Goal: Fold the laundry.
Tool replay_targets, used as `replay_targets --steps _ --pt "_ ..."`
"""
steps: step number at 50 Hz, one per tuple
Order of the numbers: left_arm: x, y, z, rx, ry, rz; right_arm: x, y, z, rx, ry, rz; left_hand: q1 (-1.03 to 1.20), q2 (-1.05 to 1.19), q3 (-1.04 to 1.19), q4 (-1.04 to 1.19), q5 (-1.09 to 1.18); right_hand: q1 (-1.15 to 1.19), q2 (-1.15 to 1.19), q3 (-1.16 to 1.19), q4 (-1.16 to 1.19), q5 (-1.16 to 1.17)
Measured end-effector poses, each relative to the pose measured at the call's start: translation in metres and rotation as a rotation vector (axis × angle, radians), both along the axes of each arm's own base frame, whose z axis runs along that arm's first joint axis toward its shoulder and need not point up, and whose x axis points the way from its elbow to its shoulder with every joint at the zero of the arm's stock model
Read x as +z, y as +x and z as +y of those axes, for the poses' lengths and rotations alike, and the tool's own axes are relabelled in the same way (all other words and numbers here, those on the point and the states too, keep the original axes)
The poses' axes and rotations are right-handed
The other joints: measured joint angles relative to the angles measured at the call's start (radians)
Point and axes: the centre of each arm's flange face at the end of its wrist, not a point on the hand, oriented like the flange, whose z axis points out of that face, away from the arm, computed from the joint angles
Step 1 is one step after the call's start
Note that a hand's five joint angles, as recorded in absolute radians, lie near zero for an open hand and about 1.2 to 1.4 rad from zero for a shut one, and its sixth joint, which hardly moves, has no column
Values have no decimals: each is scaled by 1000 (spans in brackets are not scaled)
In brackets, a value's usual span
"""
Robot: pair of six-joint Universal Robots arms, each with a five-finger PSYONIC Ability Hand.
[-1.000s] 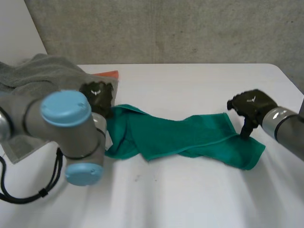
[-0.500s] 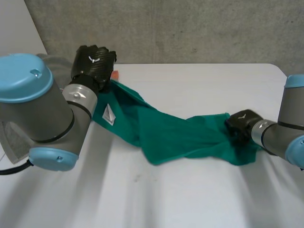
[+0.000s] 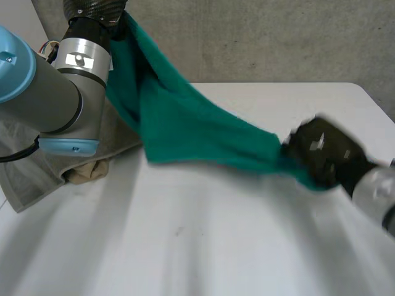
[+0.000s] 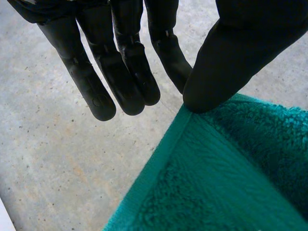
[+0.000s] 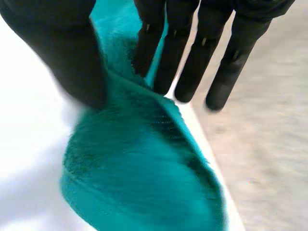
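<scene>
A green towel [image 3: 185, 126] hangs stretched in the air between my two hands, above the white table [image 3: 216, 246]. My left hand [image 3: 92, 7] is raised high at the far left and grips one end of it. In the left wrist view the thumb [image 4: 226, 62] presses on the towel's [image 4: 216, 183] hemmed edge beside straight fingers [image 4: 122, 72]. My right hand [image 3: 324, 154] holds the other end low over the table's right side. In the right wrist view the towel [image 5: 139, 178] runs between the thumb [image 5: 67, 53] and the fingers [image 5: 154, 43].
A grey cloth [image 3: 37, 166] lies heaped at the table's left edge under my left arm, with a beige piece [image 3: 83, 174] showing beneath it. A concrete wall stands behind the table.
My left hand has risen from the table to high up, taking its end of the towel along. My right hand has closed on the other end and lifted it, so the towel left the table.
</scene>
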Motion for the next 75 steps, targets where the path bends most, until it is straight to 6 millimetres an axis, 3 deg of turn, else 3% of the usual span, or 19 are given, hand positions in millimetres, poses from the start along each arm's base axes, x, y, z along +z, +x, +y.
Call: replay_targets --steps 4,7,10,15,20,25,30,31,39,43,46,50,52,55,61,67,75 --pt "-1 -1 1 -5 5 -4 -16 -3 26 97 74 178 0 0 0 0 0 -333 -357 -365 -372 -376" --pt "-1 -1 3 -11 6 -6 -13 -4 26 123 69 238 0 0 0 0 0 -441 -454 -486 -500 -507" --pt "0 -4 6 -28 5 -13 2 -2 6 72 36 179 0 0 0 1 0 -473 -505 -528 -529 -542" --pt "9 -12 21 -78 -15 -18 38 4 -53 -87 47 -137 0 0 0 4 0 -473 -508 -528 -529 -545" --pt "24 -16 45 -123 -43 -11 45 13 -95 -143 120 -331 0 1 2 4 0 -473 -508 -528 -529 -545" --pt "38 -15 71 -165 -66 -7 25 28 -125 -139 181 -364 0 1 2 4 0 -473 -508 -528 -529 -545" --pt "48 -11 100 -213 -86 -11 -16 53 -145 -86 249 -339 0 1 2 4 0 -473 -508 -528 -529 -545" --pt "49 -9 107 -223 -89 -14 -32 62 -149 -65 273 -330 0 1 2 4 0 -473 -508 -528 -529 -545" --pt "44 1 127 -241 -77 -30 -109 100 -157 17 374 -304 0 1 3 4 0 -473 -508 -528 -529 -534" --pt "40 4 130 -240 -66 -36 -128 111 -156 30 391 -300 0 1 3 4 0 -473 -508 -528 -529 -529" --pt "35 4 129 -237 -51 -44 -131 117 -154 31 388 -299 0 1 3 4 0 -473 -508 -528 -529 -525" --pt "19 6 125 -228 24 -78 -117 117 -149 -5 357 -298 -190 -205 -200 -188 -144 -473 -508 -528 -529 -524" --pt "3 6 123 -224 101 -113 -98 113 -144 -28 325 -301 -602 -577 -565 -577 -526 -473 -508 -528 -529 -523" --pt "-25 4 122 -223 231 -173 -73 105 -134 -50 286 -305 -717 -728 -718 -736 -690 -473 -508 -528 -529 -524" --pt "-86 2 135 -248 482 -268 -42 85 -110 -76 242 -313 -771 -812 -809 -822 -780 -473 -508 -528 -529 -523" --pt "-138 -4 159 -311 693 -259 -41 53 -100 -143 254 -294 -771 -812 -809 -823 -780 -473 -508 -528 -529 -524" --pt "-176 -17 165 -333 873 -146 -51 29 -91 -193 274 -236 -771 -812 -809 -823 -779 -473 -508 -528 -529 -523"
